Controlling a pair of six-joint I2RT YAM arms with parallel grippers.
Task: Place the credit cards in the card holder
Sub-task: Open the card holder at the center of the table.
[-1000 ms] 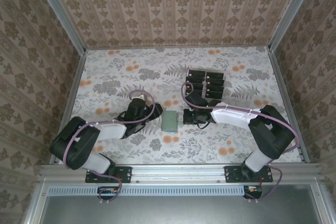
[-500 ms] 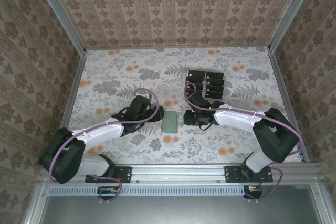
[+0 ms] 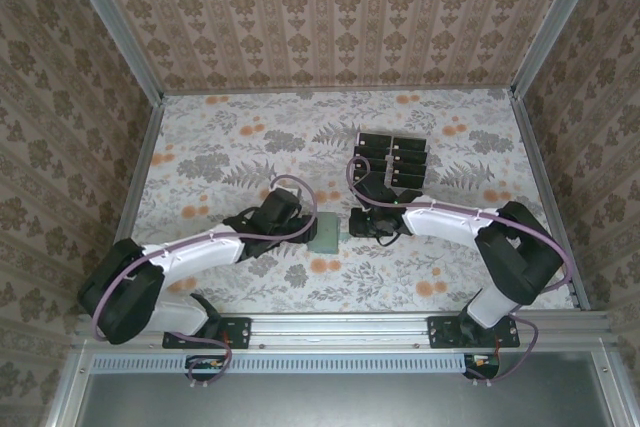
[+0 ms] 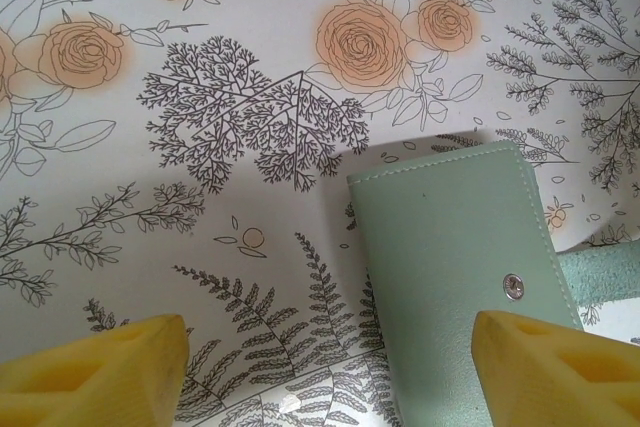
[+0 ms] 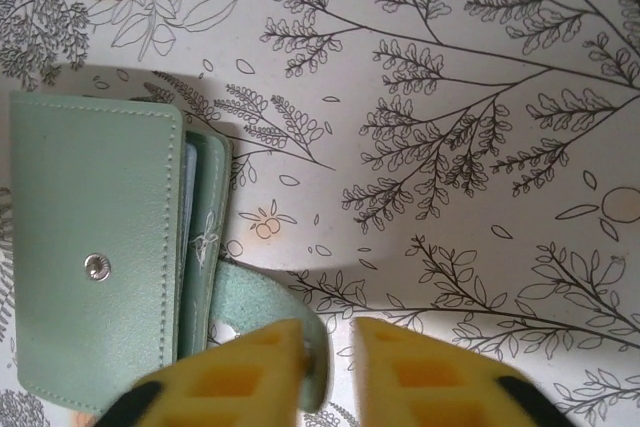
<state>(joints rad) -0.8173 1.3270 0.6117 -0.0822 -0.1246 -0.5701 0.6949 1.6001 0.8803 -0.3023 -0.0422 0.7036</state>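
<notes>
Left wrist view: one green wallet (image 4: 450, 267) lies on the desk (image 4: 250, 47) at 4 o'clock; left claw (image 4: 330, 347) spread over its edge; right claw (image 5: 332, 347) (right wrist view) nearly pressed together at the strap (image 5: 255, 292), cannot tell whether pinching; black cards (image 3: 392, 160), two columns, at wallet's 1 o'clock.

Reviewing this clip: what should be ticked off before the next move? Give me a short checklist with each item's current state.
1. Sage-green soft wallet lies flat on the floral table: ok.
2. Its strap is unsnapped: ok.
3. Wallet spread open for loading: not ok, the cover lies over the pockets.
4. Left gripper open at the wallet's edge: ok.
5. Right gripper holding the strap: cannot tell.
6. Thin black rectangular cards grouped beyond the right gripper: ok.
</notes>
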